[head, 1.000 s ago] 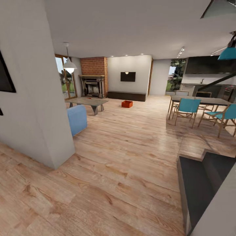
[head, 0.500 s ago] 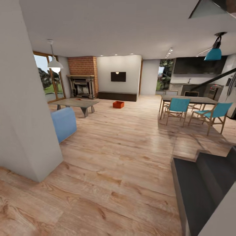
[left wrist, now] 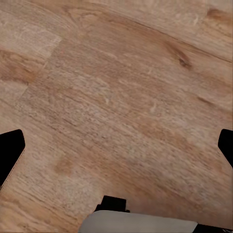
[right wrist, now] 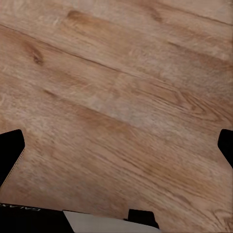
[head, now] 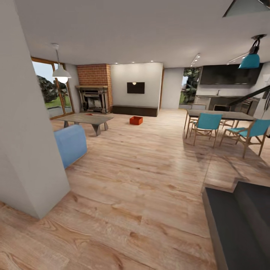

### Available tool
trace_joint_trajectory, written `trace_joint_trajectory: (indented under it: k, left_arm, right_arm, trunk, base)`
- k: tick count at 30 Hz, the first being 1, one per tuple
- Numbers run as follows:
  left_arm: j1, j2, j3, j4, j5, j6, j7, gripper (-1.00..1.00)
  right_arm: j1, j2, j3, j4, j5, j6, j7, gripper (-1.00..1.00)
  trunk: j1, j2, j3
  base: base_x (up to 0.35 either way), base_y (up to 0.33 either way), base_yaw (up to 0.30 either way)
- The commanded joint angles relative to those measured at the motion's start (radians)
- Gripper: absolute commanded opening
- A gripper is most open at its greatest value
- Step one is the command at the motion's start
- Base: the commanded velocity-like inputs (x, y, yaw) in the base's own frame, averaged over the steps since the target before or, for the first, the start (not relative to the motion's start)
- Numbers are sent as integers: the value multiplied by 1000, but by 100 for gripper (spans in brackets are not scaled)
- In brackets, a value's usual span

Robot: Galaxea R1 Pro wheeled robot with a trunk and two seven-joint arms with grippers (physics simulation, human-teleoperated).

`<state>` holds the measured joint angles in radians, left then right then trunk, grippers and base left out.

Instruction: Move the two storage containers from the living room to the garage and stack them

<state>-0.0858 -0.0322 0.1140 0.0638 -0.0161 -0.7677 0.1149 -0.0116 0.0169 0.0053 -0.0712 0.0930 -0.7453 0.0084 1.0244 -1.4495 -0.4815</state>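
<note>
One orange-red storage container [head: 136, 120] sits on the light wood plank floor [head: 142, 176] far across the living room, in front of the low dark TV bench [head: 135, 110]. Nothing is near it. The left wrist view looks down on bare planks; my left gripper [left wrist: 116, 150] is open, its black fingertips [left wrist: 10, 153] wide apart with nothing between them. My right gripper [right wrist: 116, 150] is also open over bare planks, its fingertips [right wrist: 11, 151] spread and empty.
A pale wall corner [head: 30, 150] stands close at the left, with a blue sofa [head: 71, 144] and a coffee table [head: 85, 119] behind it. A red brick fireplace [head: 93, 93] is at the back. A dining table with teal chairs [head: 207, 125] stands right, and dark steps [head: 240, 221] lie near right.
The whole head view has shifted: the camera has turned right and moved slightly, revealing more of the glass doors. The container and furniture have not moved.
</note>
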Motion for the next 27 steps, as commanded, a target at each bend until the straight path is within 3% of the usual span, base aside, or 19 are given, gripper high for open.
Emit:
trace_joint_trajectory:
  k: [1, 21, 27]
  left_arm:
    - [-2, 0, 4, 4, -2, -5, 2, 100]
    - [-2, 0, 4, 4, -3, -5, 3, 100]
    - [-2, 0, 4, 4, -4, -5, 2, 100]
  right_arm:
    - [-1, 0, -1, 1, 4, -3, -1, 100]
    - [-1, 0, 0, 1, 7, 0, 8, 100]
    - [-1, 0, 1, 1, 7, 1, 9, 100]
  trunk:
    - [1, 0, -1]
    - [1, 0, -1]
    - [1, 0, 0]
  base:
    - [325, 93, 0]
    - [325, 31, -1]
    - [325, 0, -155]
